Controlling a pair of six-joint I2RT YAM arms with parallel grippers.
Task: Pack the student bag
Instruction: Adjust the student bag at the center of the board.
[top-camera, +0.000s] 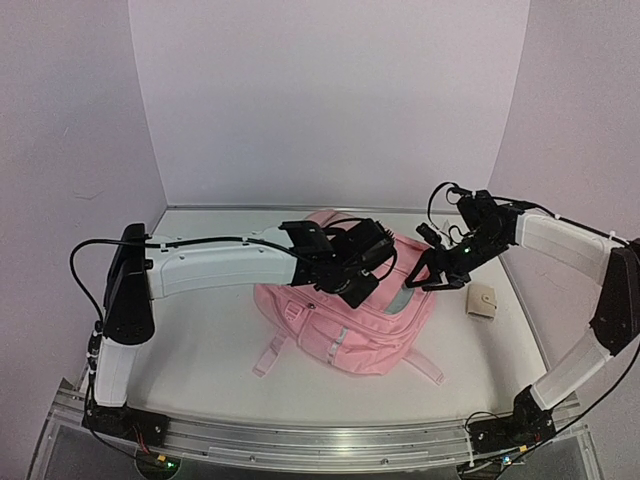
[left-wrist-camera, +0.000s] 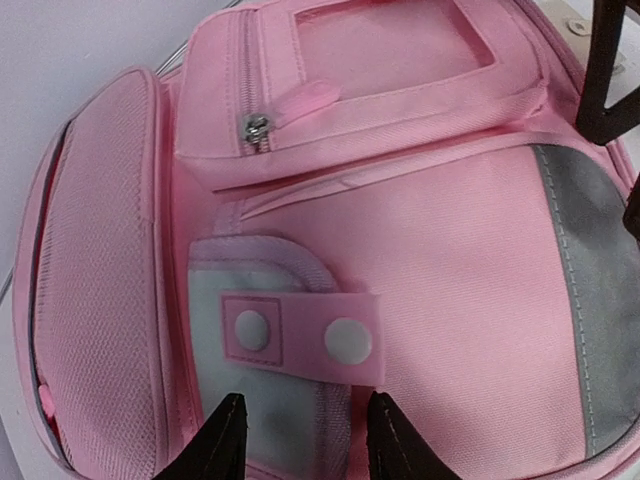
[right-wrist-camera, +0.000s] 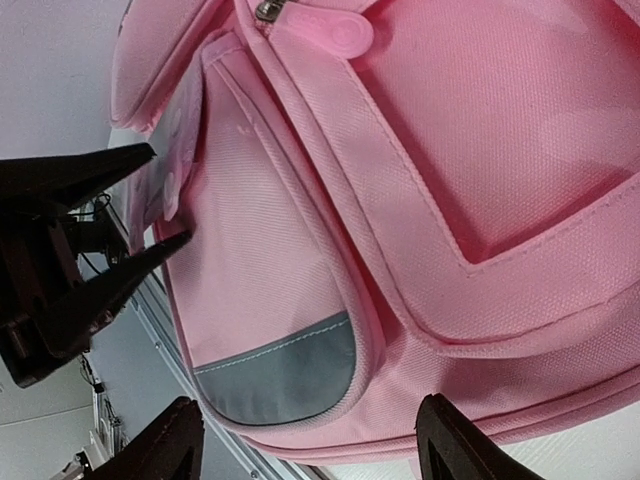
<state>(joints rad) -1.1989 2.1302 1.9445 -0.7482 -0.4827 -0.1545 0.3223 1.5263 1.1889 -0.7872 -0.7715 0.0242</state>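
The student bag (top-camera: 345, 335), a soft pink backpack, lies flat in the middle of the table with its front pockets up. My left gripper (top-camera: 378, 268) hovers open over its top; in the left wrist view (left-wrist-camera: 305, 440) its fingers straddle a pink snap tab (left-wrist-camera: 300, 338) on a white patch (left-wrist-camera: 250, 390). My right gripper (top-camera: 422, 278) is open and empty at the bag's right side; in the right wrist view (right-wrist-camera: 310, 445) it spans the edge by a grey panel (right-wrist-camera: 280, 375). A zip pull (left-wrist-camera: 258, 130) on a front pocket is shut.
A small beige flat object (top-camera: 483, 302) lies on the white table to the right of the bag. Pale straps (top-camera: 268, 355) stick out at the bag's near edge. The two grippers are close to each other above the bag.
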